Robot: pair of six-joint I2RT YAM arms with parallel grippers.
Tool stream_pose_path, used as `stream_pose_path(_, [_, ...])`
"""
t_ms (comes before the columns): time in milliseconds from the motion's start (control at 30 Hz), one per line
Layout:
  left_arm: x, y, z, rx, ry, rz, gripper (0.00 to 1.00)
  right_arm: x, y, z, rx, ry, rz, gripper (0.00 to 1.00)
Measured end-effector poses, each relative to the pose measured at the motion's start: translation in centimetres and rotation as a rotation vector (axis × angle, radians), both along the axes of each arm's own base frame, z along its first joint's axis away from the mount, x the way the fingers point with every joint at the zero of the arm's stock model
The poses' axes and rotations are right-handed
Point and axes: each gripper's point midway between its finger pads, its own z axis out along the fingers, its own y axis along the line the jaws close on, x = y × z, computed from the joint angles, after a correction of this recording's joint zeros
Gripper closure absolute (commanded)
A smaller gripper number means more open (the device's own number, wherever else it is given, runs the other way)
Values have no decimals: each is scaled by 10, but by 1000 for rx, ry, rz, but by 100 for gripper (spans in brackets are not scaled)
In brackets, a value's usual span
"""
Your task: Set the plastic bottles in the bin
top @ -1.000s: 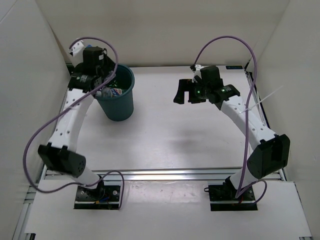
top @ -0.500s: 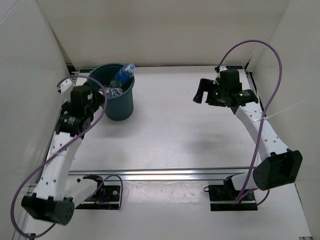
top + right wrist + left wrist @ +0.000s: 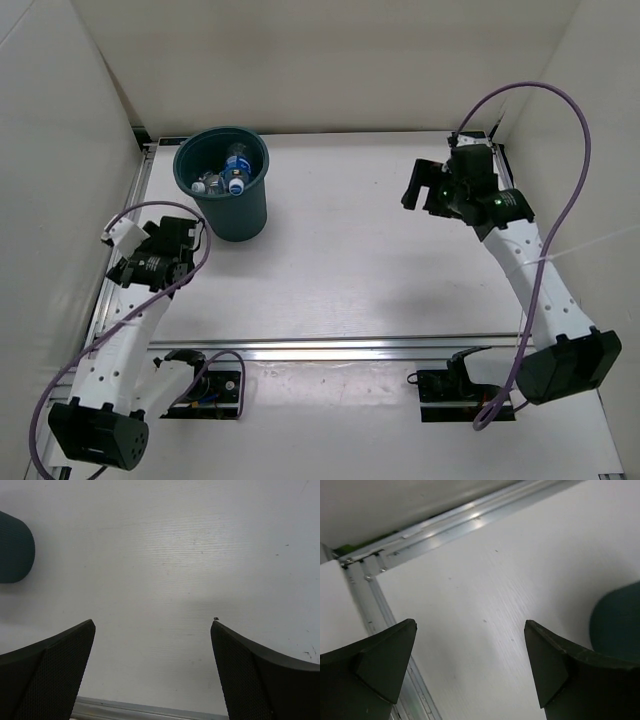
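Observation:
The bin (image 3: 236, 214) is a dark teal bucket at the back left of the table. The plastic bottles (image 3: 232, 172) lie inside it; a clear one with a blue label and cap lies on top, and a white cap shows beside it. My left gripper (image 3: 178, 232) hovers just left of the bin's base, open and empty. Its wrist view shows bare table between the left gripper's (image 3: 470, 625) jaws and the bin's wall (image 3: 618, 621) at the right edge. My right gripper (image 3: 425, 192) is open at the back right. Only tabletop lies under the right gripper (image 3: 152, 623), with the bin (image 3: 14, 547) far left.
An aluminium rail (image 3: 330, 348) runs along the near edge and another rail (image 3: 375, 605) along the left side. White walls enclose the table on the left, back and right. Purple cables (image 3: 560, 110) loop above both arms.
My left gripper opened and let go of the blue-label bottle, which dropped into the bin. The left arm then drew back toward the near left, and the right arm drew back to the right.

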Motion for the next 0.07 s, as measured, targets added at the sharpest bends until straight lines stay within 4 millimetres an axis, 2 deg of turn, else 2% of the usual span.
stream_pose_path(67, [-4, 8, -2, 39, 18, 57, 0, -1, -3, -2, -8, 9, -18, 0])
